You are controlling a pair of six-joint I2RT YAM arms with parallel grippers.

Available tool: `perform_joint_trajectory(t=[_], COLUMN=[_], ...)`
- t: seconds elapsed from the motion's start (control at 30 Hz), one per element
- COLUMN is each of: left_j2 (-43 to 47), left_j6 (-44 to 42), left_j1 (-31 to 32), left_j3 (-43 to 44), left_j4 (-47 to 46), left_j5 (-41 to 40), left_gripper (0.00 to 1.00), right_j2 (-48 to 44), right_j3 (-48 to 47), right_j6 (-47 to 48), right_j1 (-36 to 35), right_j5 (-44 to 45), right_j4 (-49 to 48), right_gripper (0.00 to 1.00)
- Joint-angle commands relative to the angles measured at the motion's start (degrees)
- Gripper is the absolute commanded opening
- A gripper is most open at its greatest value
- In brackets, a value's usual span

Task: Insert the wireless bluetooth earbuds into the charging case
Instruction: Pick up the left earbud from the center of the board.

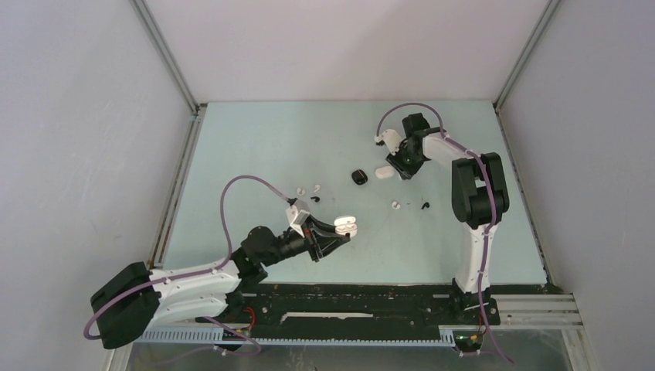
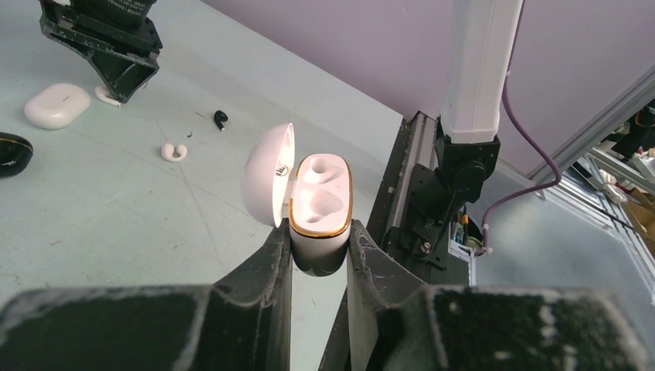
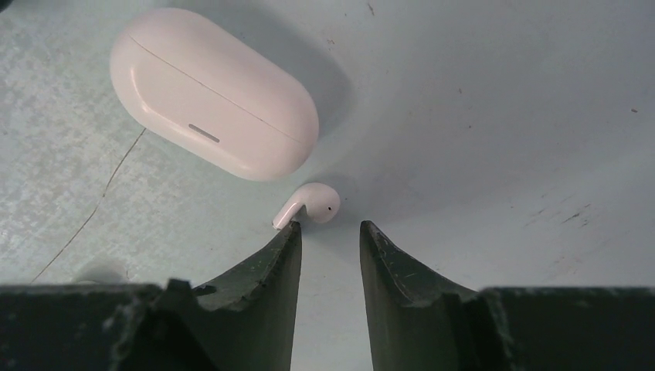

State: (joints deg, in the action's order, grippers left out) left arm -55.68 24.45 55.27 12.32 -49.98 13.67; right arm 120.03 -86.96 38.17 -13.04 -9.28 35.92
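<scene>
Visible: one open white case [image 1: 347, 225], one shut white case [image 1: 384, 173], one black case [image 1: 358, 177], four white earbuds [image 1: 396, 205], two black earbuds [image 1: 424, 205].

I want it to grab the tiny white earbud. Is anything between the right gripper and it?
Nothing visible. The earbud lies on the table just ahead of the right gripper, jaws open. The closed case sits beyond it, not between.

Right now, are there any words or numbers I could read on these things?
No text can be read anywhere.
Inside the lid of the open charging case: a tiny dark print, too small to read.
Closed white case: only a plain slot-shaped mark, no words.
</scene>
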Motion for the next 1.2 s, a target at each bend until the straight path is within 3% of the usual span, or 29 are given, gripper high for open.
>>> perform_joint_trajectory(t=[0.0, 0.63, 0.97, 1.17], left_j2=[0.6, -2.1, -2.1, -1.9], left_j6=[-0.5, -0.1, -0.1, 0.2], left_j1=[0.3, 0.3, 0.3, 0.3], left_j3=[-0.3, 0.3, 0.4, 0.2], left_j4=[-1.5, -3.0, -2.9, -3.0], left_j5=[-0.7, -0.1, 0.0, -0.1], left_gripper=[0.00, 0.00, 0.00, 0.00], right_j2=[0.8, 7.1, 6.9, 6.7], right_j3=[-1.6, -12.1, -11.5, -11.2], right_j6=[0.9, 5.2, 2.4, 2.5], right_j1=[-0.4, 1.0, 1.4, 1.4], right_j5=[-0.8, -7.8, -6.6, -7.1], right_j4=[-0.3, 8.3, 8.7, 8.7], right_gripper=[0.38, 0.34, 0.35, 0.25])
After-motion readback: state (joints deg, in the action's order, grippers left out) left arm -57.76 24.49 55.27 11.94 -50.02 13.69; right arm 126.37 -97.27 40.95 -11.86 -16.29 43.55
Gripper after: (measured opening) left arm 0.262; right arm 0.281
